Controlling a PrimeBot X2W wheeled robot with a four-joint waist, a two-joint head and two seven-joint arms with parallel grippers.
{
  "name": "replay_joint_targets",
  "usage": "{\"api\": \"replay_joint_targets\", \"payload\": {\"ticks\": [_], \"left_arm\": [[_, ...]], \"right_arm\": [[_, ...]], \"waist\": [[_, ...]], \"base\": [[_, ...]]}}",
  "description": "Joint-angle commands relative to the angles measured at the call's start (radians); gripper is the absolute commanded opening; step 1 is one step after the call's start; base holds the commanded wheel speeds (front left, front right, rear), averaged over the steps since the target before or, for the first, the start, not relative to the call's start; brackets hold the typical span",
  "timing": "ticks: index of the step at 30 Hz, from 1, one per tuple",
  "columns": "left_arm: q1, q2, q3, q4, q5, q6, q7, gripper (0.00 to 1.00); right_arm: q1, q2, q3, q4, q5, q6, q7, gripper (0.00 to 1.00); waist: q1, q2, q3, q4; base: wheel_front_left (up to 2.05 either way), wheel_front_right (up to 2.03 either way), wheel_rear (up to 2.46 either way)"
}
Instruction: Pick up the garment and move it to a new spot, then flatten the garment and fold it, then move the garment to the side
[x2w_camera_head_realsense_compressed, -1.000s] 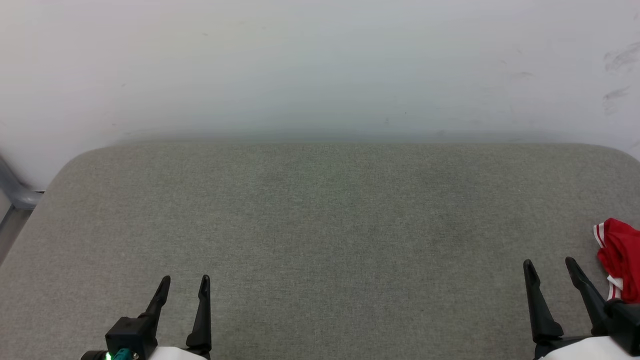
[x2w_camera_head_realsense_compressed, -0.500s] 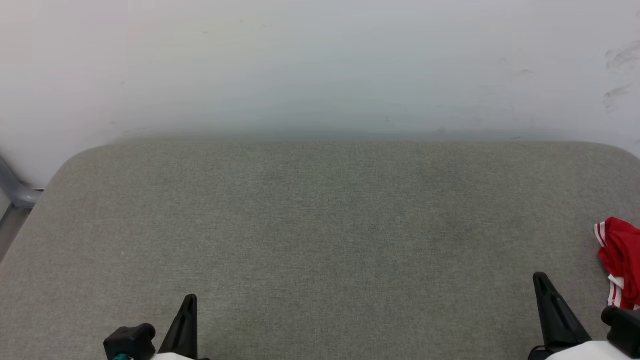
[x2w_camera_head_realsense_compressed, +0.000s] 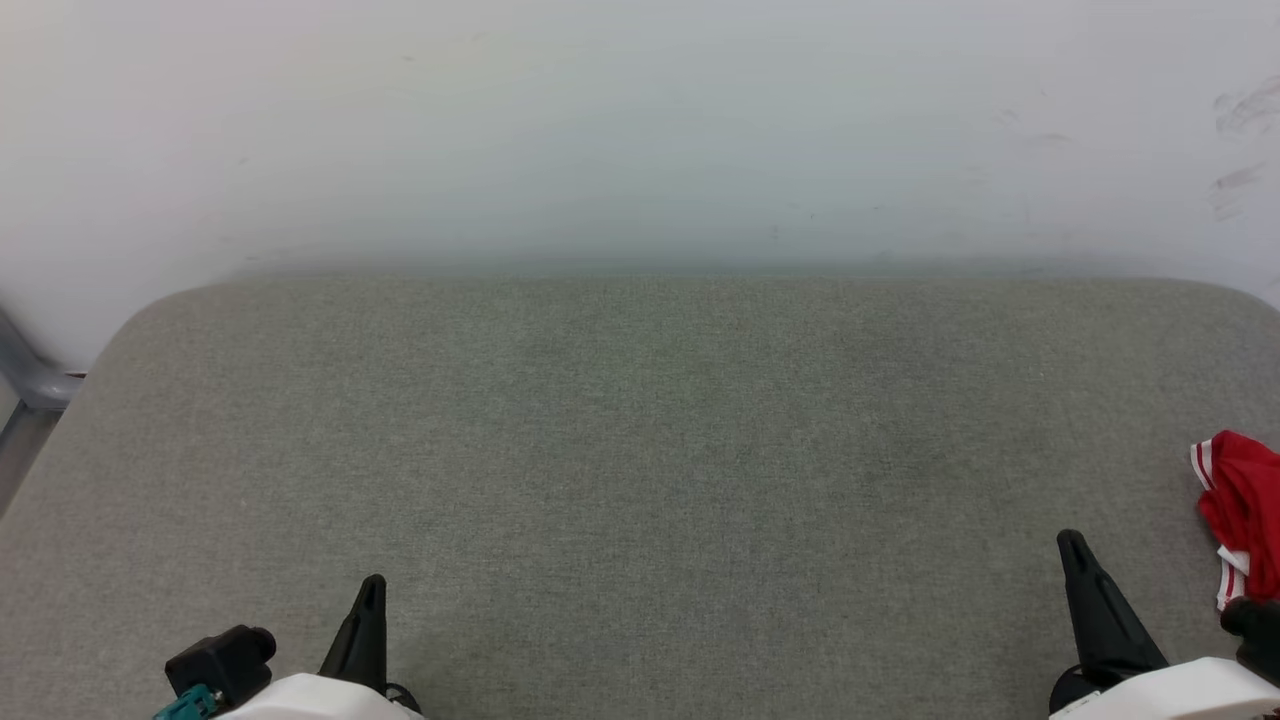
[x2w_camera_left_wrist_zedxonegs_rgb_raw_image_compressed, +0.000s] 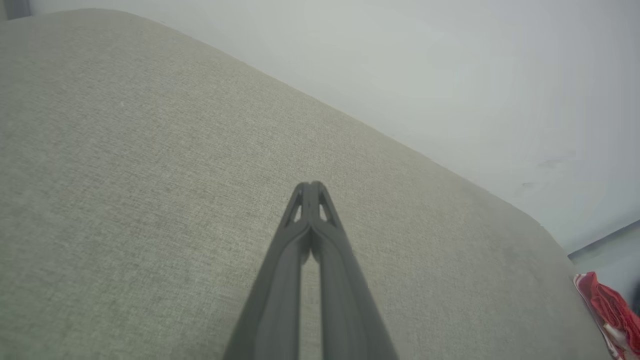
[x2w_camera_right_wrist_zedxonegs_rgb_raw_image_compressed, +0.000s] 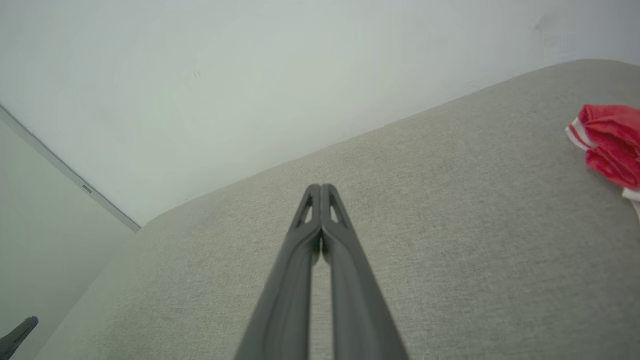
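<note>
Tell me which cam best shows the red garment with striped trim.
Right wrist view: the red garment with white striped trim is largest and sharpest there. Head view crops it at the right edge; left wrist view shows a small blurred bit.

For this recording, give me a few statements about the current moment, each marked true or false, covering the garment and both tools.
1. The crumpled red jersey garment with white-striped trim lies at the right edge of the grey fabric surface. True.
2. The right tool grips the garment. False: it is shut on nothing and sits apart from the garment.
3. The left tool has its fingers pressed together. True.
4. The garment is spread flat in the middle of the surface. False: it is bunched up at the edge.
</note>
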Motion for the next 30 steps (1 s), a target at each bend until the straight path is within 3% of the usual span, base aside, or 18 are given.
{"api": "replay_joint_targets", "payload": {"ticks": [1, 30], "left_arm": [[-0.035, 0.0, 0.018, -0.008, -0.037, -0.01, 0.009, 0.0], [-0.095, -0.061, 0.12, 0.03, -0.379, -0.088, 0.111, 0.0]], "right_arm": [[-0.036, -0.01, 0.001, -0.002, 0.047, 0.0, 0.002, 0.0], [-0.122, -0.015, 0.003, 0.112, 0.47, 0.0, 0.029, 0.0]], "waist": [[0.0, -0.0001, 0.001, 0.0], [0.0, -0.0001, 0.017, -0.007]], "base": [[0.0, 0.0, 0.0], [0.0, 0.0, 0.0]]}}
